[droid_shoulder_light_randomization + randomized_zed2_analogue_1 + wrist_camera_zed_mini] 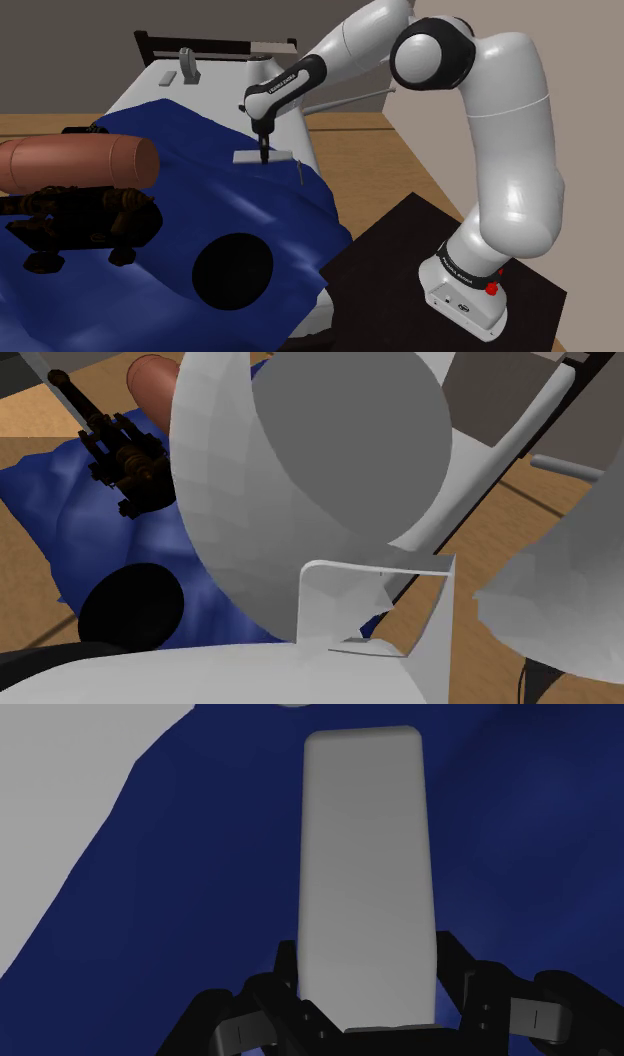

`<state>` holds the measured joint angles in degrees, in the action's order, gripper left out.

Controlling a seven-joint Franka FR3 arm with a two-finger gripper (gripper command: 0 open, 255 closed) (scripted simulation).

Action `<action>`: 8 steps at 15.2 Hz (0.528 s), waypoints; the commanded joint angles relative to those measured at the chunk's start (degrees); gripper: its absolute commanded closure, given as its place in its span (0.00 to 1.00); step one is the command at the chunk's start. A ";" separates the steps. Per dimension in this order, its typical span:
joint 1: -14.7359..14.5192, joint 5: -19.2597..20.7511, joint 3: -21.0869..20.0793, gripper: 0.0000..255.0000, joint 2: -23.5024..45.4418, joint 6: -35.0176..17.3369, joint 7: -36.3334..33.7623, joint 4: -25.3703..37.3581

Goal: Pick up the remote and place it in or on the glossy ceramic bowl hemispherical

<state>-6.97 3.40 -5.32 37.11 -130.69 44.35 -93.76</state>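
I have my gripper down on the remote, a plain grey slab lying on the blue blanket. My fingers press against both long sides of its near end, so I judge the clasp made (the wrist view leaves no gap on either side). Whether the remote is off the cloth yet I cannot tell; in the shoulder view it looks level and right at the blanket's surface. As I read it, the reach and the closing are done. The lift, the carry and the setting-down are all left.

The bowl, drawn as a black round, sits on the same blanket well apart from the remote, nearer the shoulder camera and a little to that view's left. Between remote and bowl there is only rumpled blanket, nothing standing.

Off to the shoulder view's left of the remote lie a brown roll and a dark model cannon. The cannon is the one near the bowl, so I would carry straight from the remote and not swing wide toward it. Beyond the remote, on the bare white bed, rest two small grey things, out of the way.
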 commanded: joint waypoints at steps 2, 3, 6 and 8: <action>0.08 -0.14 -0.11 1.00 -1.43 1.67 0.08 0.24; 0.10 -0.19 -0.14 1.00 -1.88 2.21 0.10 0.32; 0.16 -0.32 -0.23 1.00 -3.19 3.86 0.17 0.66; 0.20 -0.41 -0.29 1.00 -4.02 4.98 0.21 0.96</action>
<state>-6.68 3.02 -5.56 33.48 -126.36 44.67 -93.07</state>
